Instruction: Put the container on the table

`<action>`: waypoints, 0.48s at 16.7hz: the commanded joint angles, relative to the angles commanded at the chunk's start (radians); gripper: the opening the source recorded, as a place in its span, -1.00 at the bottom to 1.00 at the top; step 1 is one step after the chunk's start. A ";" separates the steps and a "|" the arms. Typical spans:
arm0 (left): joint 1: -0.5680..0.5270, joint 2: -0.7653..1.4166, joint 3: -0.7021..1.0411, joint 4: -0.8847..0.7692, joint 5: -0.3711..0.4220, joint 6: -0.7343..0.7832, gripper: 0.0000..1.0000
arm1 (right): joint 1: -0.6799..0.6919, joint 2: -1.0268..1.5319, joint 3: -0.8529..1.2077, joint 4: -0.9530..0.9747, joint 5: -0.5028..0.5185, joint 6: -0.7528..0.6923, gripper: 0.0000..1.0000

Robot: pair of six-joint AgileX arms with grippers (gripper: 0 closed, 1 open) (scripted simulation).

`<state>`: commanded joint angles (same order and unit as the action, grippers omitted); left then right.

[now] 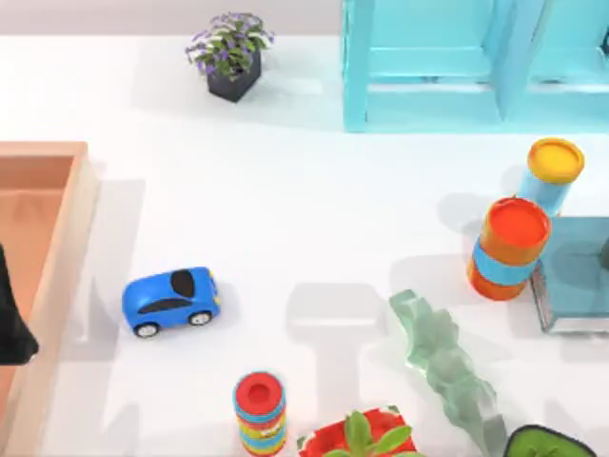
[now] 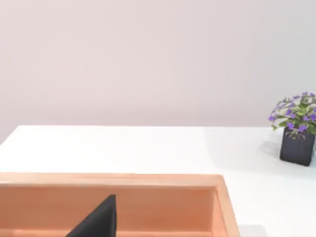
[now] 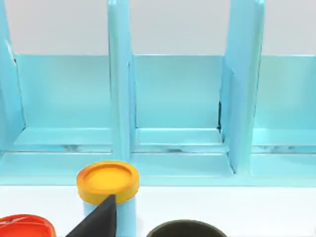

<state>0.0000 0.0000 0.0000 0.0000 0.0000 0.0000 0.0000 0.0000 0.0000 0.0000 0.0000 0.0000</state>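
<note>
The container shows in the right wrist view as a dark olive round rim, in front of the turquoise shelf and beside the yellow-lidded can. A dark part of my right gripper rises just beside that can, a little apart from the container's rim. The white table spreads across the top view. My left gripper is parked at the table's far left, over the wooden tray.
Turquoise shelf at the back right. The orange can, the yellow-lidded can and a blue-grey block stand at the right. Blue toy car, ring stack, green figure, potted flowers.
</note>
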 joint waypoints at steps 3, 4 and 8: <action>0.000 0.000 0.000 0.000 0.000 0.000 1.00 | 0.000 0.010 0.010 -0.010 0.000 -0.001 1.00; 0.000 0.000 0.000 0.000 0.000 0.000 1.00 | -0.001 0.031 0.030 -0.031 0.000 -0.003 1.00; 0.000 0.000 0.000 0.000 0.000 0.000 1.00 | -0.011 0.221 0.217 -0.207 0.003 -0.013 1.00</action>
<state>0.0000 0.0000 0.0000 0.0000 0.0000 0.0000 -0.0107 0.2215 0.2167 -0.2075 0.0025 -0.0128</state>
